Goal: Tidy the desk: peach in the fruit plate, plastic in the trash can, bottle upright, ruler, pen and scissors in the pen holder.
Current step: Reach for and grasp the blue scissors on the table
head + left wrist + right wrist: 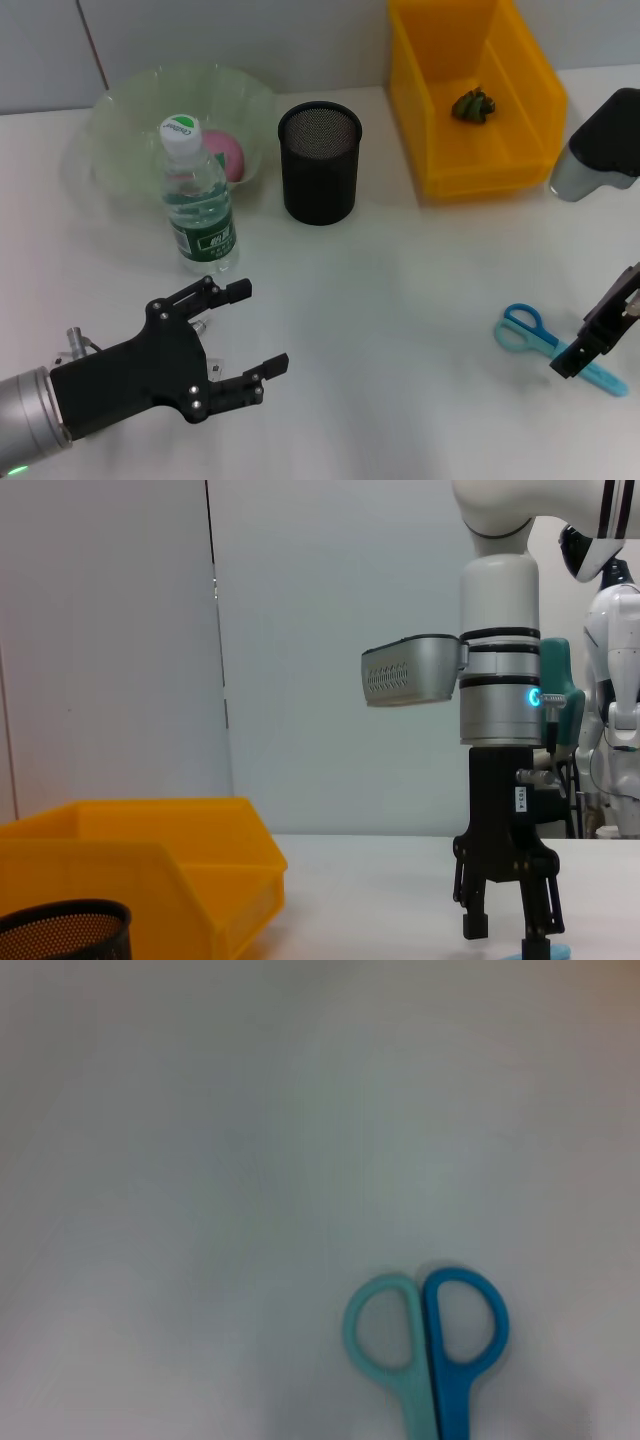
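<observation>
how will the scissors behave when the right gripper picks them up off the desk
The scissors lie flat on the desk, so getting fingers under them looks hard; they may slide. They look small, thin and probably light. The right gripper sits over the blades, so the looped handles may hang lower once lifted.

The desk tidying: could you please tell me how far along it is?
Done: peach in the fruit plate, bottle upright, a scrap in the trash can. In hand: the right end effector is down at the scissors, which lie on the desk. Left: scissors into the pen holder; ruler and pen unseen.
</observation>
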`<action>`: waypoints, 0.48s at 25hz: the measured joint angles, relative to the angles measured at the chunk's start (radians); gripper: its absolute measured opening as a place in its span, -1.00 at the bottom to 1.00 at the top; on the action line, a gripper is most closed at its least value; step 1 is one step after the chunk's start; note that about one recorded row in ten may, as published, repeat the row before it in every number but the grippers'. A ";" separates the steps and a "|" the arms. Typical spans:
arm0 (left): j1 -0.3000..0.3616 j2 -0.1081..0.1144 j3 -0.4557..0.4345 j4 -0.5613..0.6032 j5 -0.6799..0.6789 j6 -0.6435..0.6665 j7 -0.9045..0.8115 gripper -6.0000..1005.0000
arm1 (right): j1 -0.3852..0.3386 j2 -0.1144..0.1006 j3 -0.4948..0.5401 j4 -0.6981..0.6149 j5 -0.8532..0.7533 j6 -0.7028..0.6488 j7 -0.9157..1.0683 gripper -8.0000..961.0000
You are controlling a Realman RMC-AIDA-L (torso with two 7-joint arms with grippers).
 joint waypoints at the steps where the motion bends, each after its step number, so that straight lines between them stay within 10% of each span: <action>1: 0.000 0.000 0.000 0.000 0.000 0.000 0.000 0.68 | -0.001 0.000 -0.006 -0.002 0.000 0.001 0.003 0.54; 12: -0.007 -0.001 0.000 0.000 0.000 -0.001 0.002 0.68 | 0.011 0.000 -0.057 -0.010 -0.003 0.003 0.053 0.53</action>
